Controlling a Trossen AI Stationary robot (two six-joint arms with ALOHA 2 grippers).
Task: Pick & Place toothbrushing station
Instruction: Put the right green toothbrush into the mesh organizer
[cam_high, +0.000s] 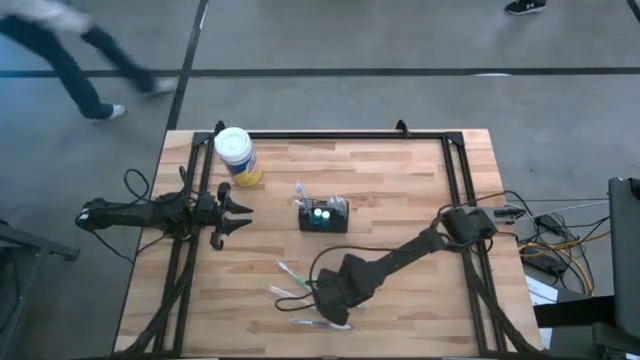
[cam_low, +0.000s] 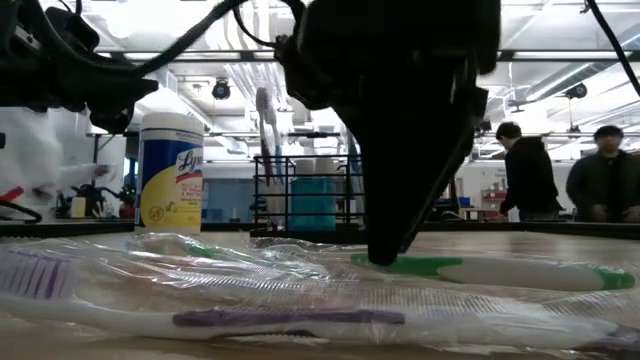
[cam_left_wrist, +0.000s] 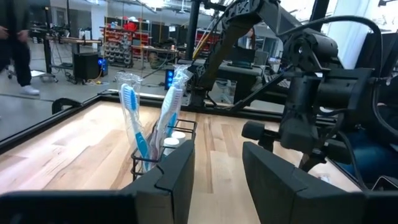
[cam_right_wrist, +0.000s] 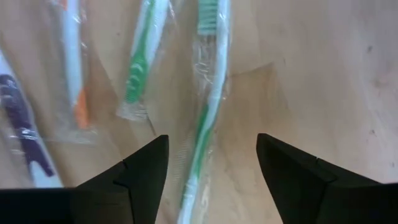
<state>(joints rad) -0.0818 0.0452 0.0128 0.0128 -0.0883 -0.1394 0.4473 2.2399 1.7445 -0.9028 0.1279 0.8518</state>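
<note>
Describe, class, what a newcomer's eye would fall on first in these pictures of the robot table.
Probably the right gripper, low over the wrapped toothbrushes scattered at the table's near edge, its fingers open astride a green and white one. Next, the small black caddy mid-table with blue brushes standing in it. Then the yellow-labelled wipes jar at the far left, near the waiting left gripper.
</note>
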